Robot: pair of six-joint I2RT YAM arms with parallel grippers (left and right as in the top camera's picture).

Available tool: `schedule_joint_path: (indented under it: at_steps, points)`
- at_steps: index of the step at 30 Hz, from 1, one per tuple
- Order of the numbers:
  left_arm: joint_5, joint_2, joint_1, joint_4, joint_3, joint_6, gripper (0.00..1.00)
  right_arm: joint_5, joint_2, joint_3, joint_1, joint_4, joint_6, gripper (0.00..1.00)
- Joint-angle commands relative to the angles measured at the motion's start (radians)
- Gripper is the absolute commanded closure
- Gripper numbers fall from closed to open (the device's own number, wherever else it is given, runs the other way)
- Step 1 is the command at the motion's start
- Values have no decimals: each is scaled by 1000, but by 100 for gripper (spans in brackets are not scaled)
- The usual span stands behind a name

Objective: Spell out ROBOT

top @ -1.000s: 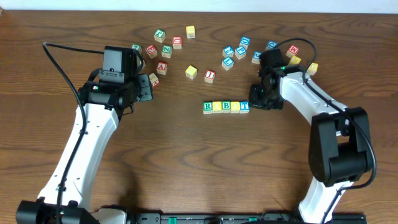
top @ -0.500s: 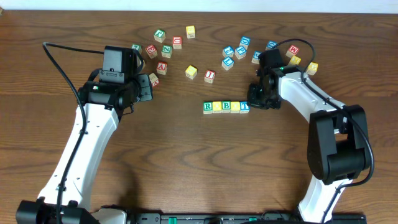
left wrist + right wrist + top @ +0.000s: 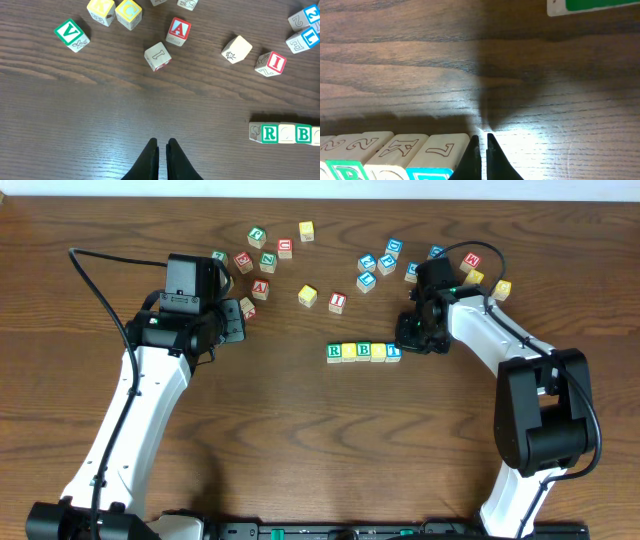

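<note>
On the bench (image 3: 300, 430), seemingly squaring the blue T cube (image 3: 392, 353) against the R cube (image 3: 334, 352), B cube (image 3: 364, 351) and two yellow cubes (image 3: 349, 352) with right end effector (image 3: 481, 145) pinched together, left end effector (image 3: 161, 149) likewise together, idle; next, probably withdrawing without skewing them.

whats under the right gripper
Bare table right beside the blue T cube. From overhead, the shut right gripper covers part of that cube.

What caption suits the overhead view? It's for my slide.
Shut right gripper beside the T end of the block row.
</note>
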Motion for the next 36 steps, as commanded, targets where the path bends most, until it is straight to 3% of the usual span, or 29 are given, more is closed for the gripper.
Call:
schedule_joint_path:
  at_steps: [1, 36]
  points:
    - [-13, -14, 5, 1, 18, 21, 91, -16, 5, -2, 5, 3, -17, 99]
    - [-14, -19, 5, 1, 19, 26, 92, -13, -61, 40, -5, -18, -77, 97]
